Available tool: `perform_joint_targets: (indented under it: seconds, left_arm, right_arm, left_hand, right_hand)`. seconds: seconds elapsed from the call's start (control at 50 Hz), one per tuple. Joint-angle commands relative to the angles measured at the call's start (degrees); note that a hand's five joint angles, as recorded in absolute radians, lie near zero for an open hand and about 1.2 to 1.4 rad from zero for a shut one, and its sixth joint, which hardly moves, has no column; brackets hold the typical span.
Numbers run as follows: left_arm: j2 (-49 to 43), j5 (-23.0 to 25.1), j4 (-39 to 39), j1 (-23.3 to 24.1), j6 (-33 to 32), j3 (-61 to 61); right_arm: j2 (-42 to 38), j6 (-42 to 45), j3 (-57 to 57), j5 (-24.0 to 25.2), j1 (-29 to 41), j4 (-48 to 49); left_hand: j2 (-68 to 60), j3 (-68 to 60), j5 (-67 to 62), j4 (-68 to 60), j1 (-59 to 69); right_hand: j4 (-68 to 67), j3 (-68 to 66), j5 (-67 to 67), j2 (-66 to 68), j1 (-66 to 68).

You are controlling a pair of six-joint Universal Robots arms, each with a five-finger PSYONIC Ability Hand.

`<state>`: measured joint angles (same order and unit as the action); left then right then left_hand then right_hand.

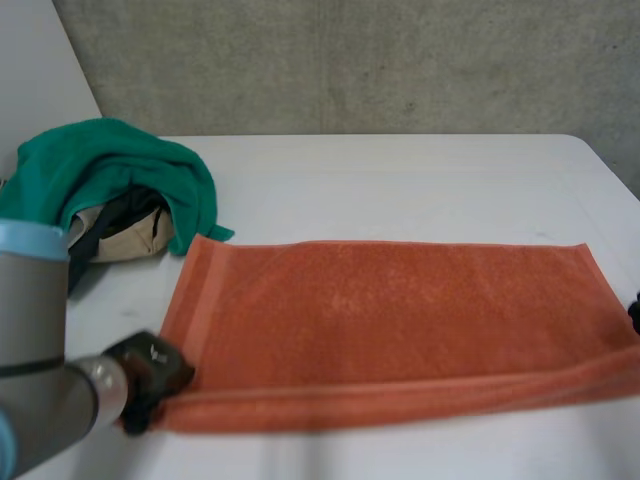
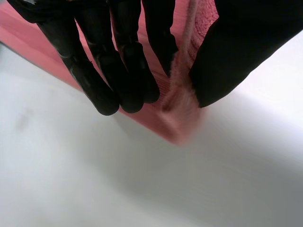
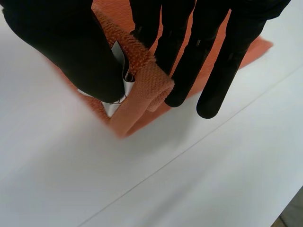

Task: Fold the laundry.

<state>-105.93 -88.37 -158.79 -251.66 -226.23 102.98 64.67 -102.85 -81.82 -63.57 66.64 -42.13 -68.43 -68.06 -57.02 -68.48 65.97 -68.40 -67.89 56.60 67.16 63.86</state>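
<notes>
In the head view, the left hand sits on the near left corner of the orange towel. The towel is spread across the white table, with its near edge doubled into a narrow strip. The right hand is at the towel's right end. A green cloth is heaped over a beige thing beyond the towel's far left corner.

In the left wrist view, the left hand pinches the towel corner between fingers and thumb.

In the right wrist view, the right hand pinches a towel corner and its white label the same way.
</notes>
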Motion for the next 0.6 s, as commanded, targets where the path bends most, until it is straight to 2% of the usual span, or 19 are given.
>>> perform_joint_targets:
  seconds: [0.02,0.12,0.26,0.48,0.6]
  left_arm:
    - [-8.1,0.4,-10.2,1.4,4.4,-14.5]
    - [-14.5,0.1,-15.7,3.1,7.6,-24.2]
    - [-23.2,-0.7,-19.6,4.2,7.8,-35.9]
    - [-33.9,-2.9,-19.3,5.1,5.5,-50.7]
    - [-36.9,-4.0,-18.7,5.2,3.3,-54.1]
  right_arm:
    - [-4.5,-16.2,5.0,-0.1,5.6,15.9]
    - [-6.3,-23.9,5.3,-0.8,7.8,28.0]
    - [-9.5,-27.7,6.2,-2.1,9.6,40.2]
    - [-15.5,-27.7,8.5,-3.3,12.6,50.1]
    - [-17.8,-27.7,9.7,-4.2,13.6,54.3]
  left_hand:
    - [-11.6,-11.9,-13.0,-11.5,14.0]
    - [-11.6,-11.9,-13.0,-11.5,14.0]
    - [-11.6,-11.9,-13.0,-11.5,14.0]
    - [-11.6,-11.9,-13.0,-11.5,14.0]
    - [-11.6,-11.9,-13.0,-11.5,14.0]
  right_hand:
    - [-11.6,-12.1,13.4,12.8,16.1]
    - [-11.6,-12.1,13.4,12.8,16.1]
    - [-11.6,-12.1,13.4,12.8,16.1]
    - [-11.6,-12.1,13.4,12.8,16.1]
    - [-11.6,-12.1,13.4,12.8,16.1]
